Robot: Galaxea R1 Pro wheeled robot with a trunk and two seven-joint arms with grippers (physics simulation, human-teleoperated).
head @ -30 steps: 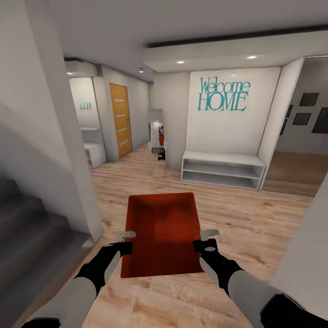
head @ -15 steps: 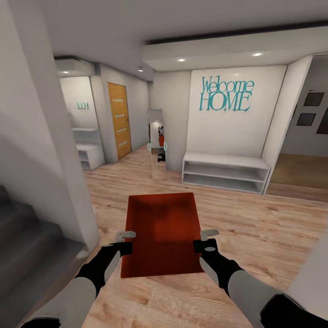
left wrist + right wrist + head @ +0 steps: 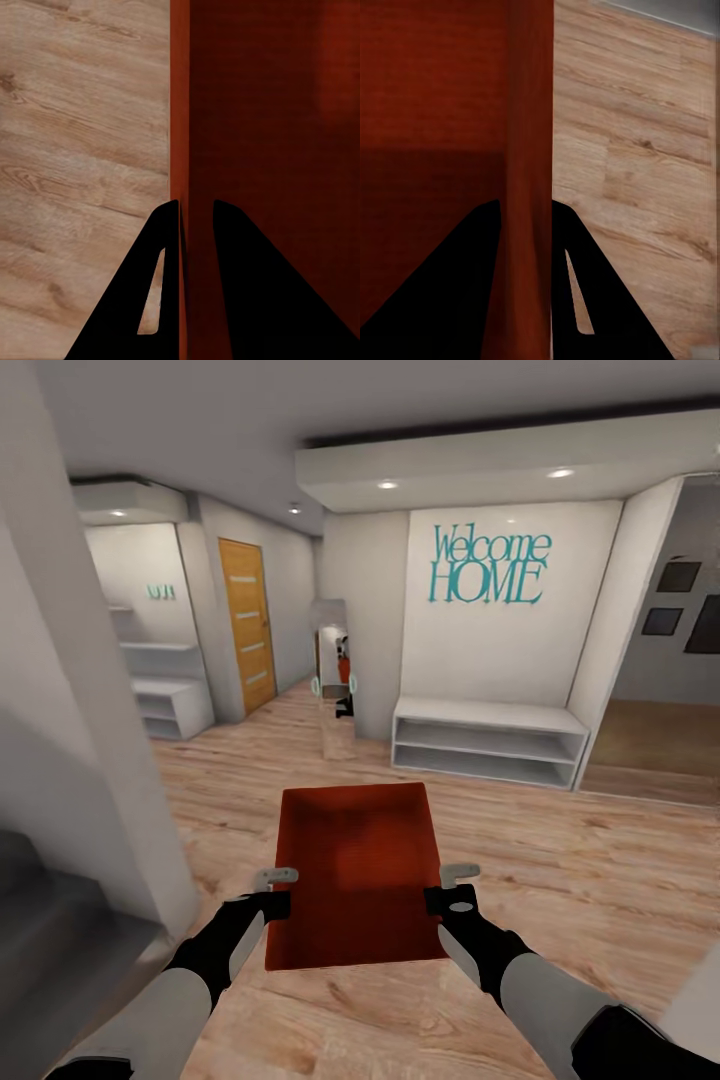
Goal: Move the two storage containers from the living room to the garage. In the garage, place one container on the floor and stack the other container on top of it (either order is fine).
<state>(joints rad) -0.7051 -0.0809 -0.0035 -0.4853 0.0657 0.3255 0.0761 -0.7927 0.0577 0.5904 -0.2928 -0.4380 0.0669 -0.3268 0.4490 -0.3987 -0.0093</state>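
Your left gripper [image 3: 277, 890] and right gripper [image 3: 452, 886] each clamp a side wall of the orange-red bin [image 3: 355, 870], held over the wood floor [image 3: 560, 880].

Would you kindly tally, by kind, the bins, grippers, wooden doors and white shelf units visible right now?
Bins: 1
Grippers: 2, left and right, each clamped on a bin wall
Wooden doors: 1
White shelf units: 2, under the sign and at far left
Total: 6
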